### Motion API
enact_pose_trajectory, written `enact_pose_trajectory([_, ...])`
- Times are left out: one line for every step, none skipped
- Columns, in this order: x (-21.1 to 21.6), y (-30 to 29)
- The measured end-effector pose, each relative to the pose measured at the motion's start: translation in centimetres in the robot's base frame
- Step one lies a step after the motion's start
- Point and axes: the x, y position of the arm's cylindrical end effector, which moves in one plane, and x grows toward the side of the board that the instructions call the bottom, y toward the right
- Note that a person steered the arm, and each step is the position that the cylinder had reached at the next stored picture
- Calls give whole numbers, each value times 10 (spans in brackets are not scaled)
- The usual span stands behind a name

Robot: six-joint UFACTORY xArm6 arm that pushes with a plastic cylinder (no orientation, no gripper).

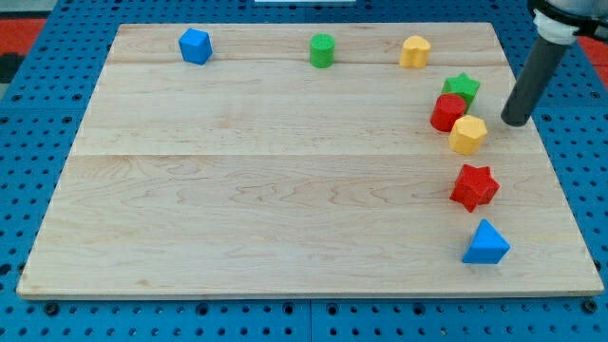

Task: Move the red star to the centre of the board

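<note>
Nearest the view's bottom edge of the wooden tabletop (237,218), on its right side, sits the blue triangular block (486,243), just below and slightly right of the red star (474,186). That red star lies far to the right of the tabletop's middle, close to the right edge. Above the red star comes the yellow hexagonal block (467,135), touching a red rounded block (447,112) up and to its left, and a green star (462,87) sits against that red block's upper right. My tip (515,122) rests on the tabletop above and right of the red star, just right of the yellow hexagonal block and apart from it. No claw exists on this rod, so apart or together cannot be told. Farthest from the red star, along the top edge, stand a yellow rounded block (414,51), a green cylinder (322,50) and a blue cube.
</note>
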Motion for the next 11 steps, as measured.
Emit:
enact_pose_trajectory([16,-9])
enact_pose_trajectory([38,-30])
enact_pose_trajectory([52,-34])
enact_pose_trajectory([62,17])
enact_pose_trajectory([131,-4])
enact_pose_trajectory([121,-40])
enact_pose_trajectory([86,-46])
enact_pose_trajectory([77,-97])
enact_pose_trajectory([83,-182])
enact_pose_trajectory([105,-193])
enact_pose_trajectory([82,-226])
